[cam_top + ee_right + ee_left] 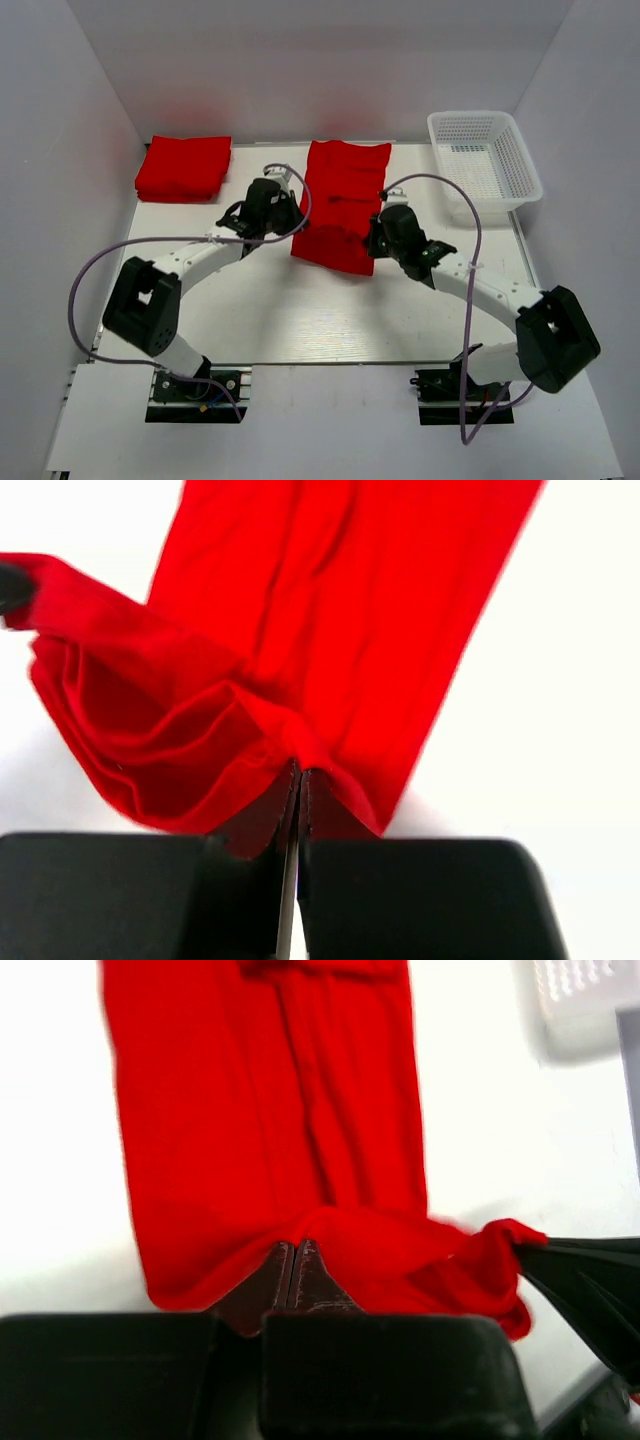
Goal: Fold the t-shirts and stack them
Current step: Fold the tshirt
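Observation:
A bright red t-shirt (pixel 340 200) lies as a long folded strip at the middle back of the table. My left gripper (pixel 281 213) is shut on its near left corner, and the cloth (pixel 270 1140) bunches over the closed jaws in the left wrist view. My right gripper (pixel 378 238) is shut on the near right corner, where the hem (pixel 300 680) puckers at the jaw tips in the right wrist view. The near end is lifted and sags between both grippers. A stack of folded red t-shirts (pixel 184 167) sits at the back left.
A white plastic mesh basket (pixel 484 157) stands at the back right; it shows blurred in the left wrist view (pixel 580 1005). White walls close the back and sides. The white table (pixel 300 310) stretches between the shirt and the arm bases.

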{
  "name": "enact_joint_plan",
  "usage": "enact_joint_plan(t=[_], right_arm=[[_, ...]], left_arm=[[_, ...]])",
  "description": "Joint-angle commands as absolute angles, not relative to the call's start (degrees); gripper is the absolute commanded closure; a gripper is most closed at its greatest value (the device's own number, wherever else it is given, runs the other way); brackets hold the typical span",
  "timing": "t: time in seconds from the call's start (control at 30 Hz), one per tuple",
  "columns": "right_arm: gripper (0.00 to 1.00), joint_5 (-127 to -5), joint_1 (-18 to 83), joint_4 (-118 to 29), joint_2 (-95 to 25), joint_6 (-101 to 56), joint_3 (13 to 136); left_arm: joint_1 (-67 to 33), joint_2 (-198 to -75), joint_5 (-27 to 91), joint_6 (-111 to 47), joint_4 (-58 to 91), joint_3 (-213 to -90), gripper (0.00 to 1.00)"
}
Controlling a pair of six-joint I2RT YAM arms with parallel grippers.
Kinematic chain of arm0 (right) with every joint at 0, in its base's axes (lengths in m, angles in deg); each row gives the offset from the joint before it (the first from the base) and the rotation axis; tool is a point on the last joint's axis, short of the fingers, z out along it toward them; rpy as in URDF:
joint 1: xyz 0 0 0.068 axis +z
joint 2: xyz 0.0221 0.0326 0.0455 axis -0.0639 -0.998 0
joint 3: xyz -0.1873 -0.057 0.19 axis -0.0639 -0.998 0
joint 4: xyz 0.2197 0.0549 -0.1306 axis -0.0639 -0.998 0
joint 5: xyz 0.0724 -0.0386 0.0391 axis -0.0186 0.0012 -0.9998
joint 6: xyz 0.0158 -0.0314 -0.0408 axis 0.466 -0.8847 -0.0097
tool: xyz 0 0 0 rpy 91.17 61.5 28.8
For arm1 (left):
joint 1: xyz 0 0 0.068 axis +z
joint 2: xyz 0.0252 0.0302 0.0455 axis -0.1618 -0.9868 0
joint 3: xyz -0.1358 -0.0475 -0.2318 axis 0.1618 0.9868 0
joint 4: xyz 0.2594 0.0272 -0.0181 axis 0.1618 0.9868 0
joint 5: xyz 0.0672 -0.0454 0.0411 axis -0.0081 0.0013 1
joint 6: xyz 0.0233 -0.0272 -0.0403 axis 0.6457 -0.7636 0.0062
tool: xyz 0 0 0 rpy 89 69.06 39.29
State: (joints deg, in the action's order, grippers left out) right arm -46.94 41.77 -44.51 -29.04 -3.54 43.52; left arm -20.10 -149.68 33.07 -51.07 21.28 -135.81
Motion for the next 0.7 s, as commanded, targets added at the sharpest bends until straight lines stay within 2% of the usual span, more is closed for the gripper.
enact_joint_plan(t=[0.0, 0.3, 0.67], right_arm=[[1.0, -42.12, 39.35, -45.74, -33.32, -8.39, 50.31], [1.0, -49.5, 32.58, -44.59, -45.98, -11.2, 59.74], [1.0, -57.76, 27.48, -37.39, -53.1, -15.25, 65.1]], left_arm=[[-18.38, -152.62, 36.34, -48.94, 22.73, -143.06, 1.0], [-14.86, -168.0, 32.83, -47.7, 23.61, -156.08, 1.0], [-12.22, -176.89, 22.98, -46.56, 16.23, -163.81, 1.0]])
